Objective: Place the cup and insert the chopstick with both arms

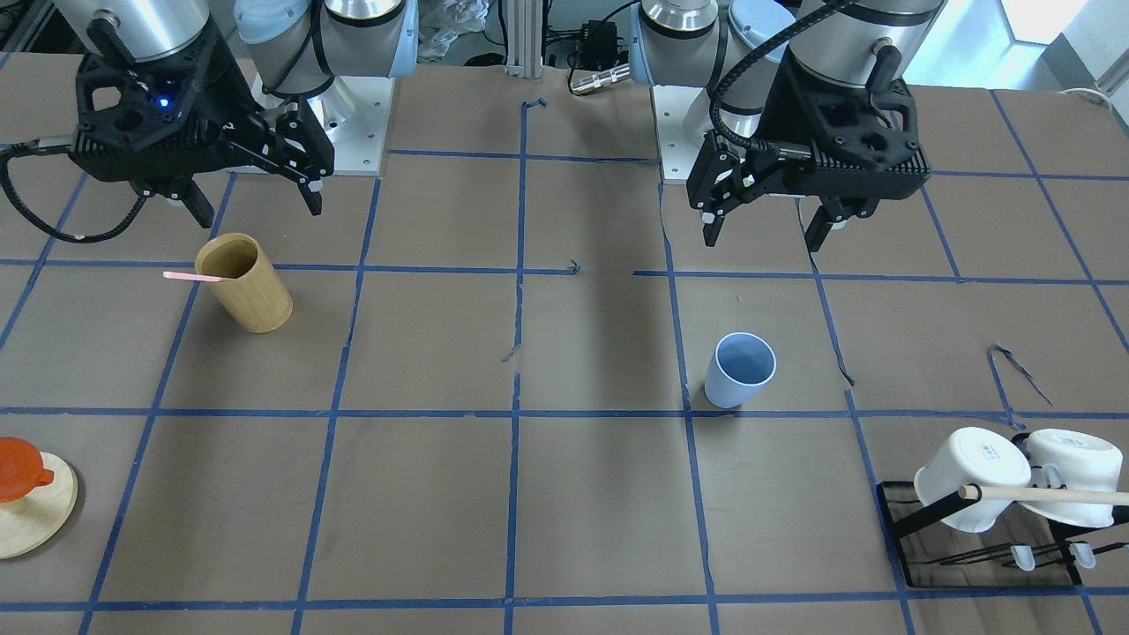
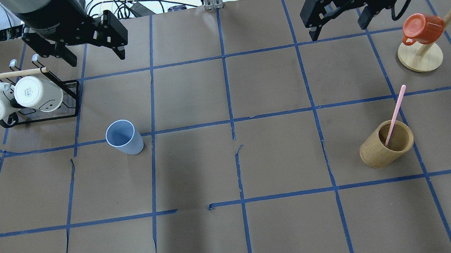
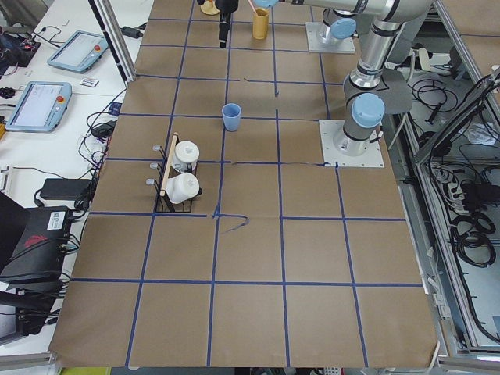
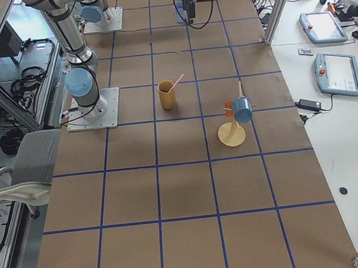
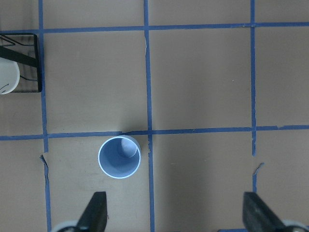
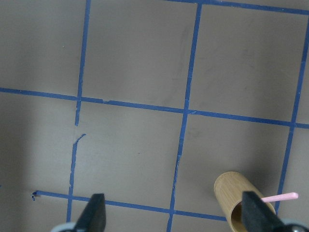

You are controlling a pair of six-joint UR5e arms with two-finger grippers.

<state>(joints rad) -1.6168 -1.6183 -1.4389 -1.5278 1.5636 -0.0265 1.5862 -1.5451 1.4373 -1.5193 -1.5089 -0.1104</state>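
Note:
The light blue cup [image 2: 124, 137] stands upright on the brown table, on the robot's left half; it also shows in the front view [image 1: 739, 369] and the left wrist view [image 5: 119, 157]. A pink chopstick [image 2: 395, 113] leans in a tan wooden cylinder [image 2: 385, 146] on the right half; both show in the front view, the chopstick [image 1: 196, 277] and the cylinder [image 1: 247, 287]. My left gripper [image 2: 96, 56] is open and empty, high above the table beyond the cup. My right gripper [image 2: 338, 29] is open and empty, high and beyond the cylinder.
A black rack [image 2: 71, 97] with two white mugs [image 2: 14, 97] and a wooden dowel sits at the far left. An orange mug [image 2: 420, 30] hangs on a wooden stand [image 2: 420, 57] at the far right. Blue tape lines grid the table.

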